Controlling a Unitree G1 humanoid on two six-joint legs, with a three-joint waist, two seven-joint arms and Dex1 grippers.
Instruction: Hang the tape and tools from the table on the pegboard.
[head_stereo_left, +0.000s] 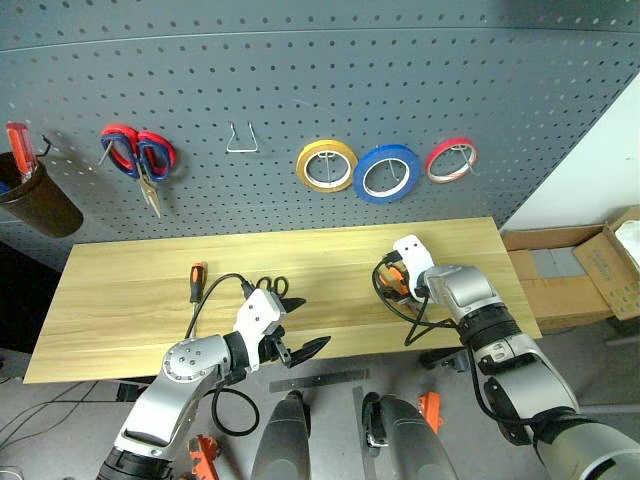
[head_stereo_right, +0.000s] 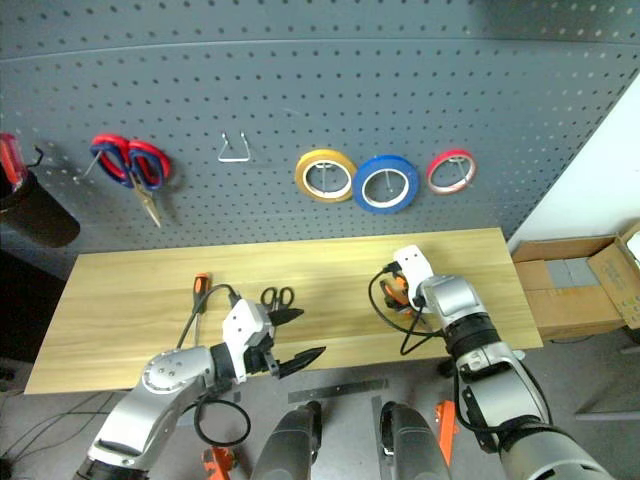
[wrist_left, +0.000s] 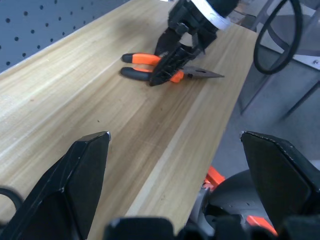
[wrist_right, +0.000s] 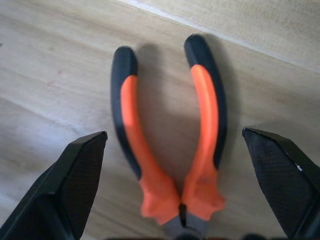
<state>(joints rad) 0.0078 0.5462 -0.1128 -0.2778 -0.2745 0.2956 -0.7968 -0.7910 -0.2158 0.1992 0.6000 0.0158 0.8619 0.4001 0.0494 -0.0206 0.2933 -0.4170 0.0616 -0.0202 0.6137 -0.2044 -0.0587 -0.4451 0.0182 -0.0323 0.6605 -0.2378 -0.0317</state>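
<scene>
Orange-handled pliers (wrist_right: 170, 150) flat on the table (head_stereo_left: 130, 290), handles toward the pegboard (head_stereo_left: 300, 90), nose toward the near edge. Right hand (wrist_left: 172, 67) wide open, straddling them; left hand (head_stereo_left: 297, 348) wide open, empty.

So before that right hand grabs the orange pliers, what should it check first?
1. Right gripper fingers open: ok.
2. Pliers lie flat on the table, between the fingers: ok.
3. Fingers touching the handles: not yet.
4. Left gripper open and apart from the pliers: ok.
5. Bare hook free on the pegboard: ok.
6. Whether the handles fit that hook: cannot tell.
</scene>
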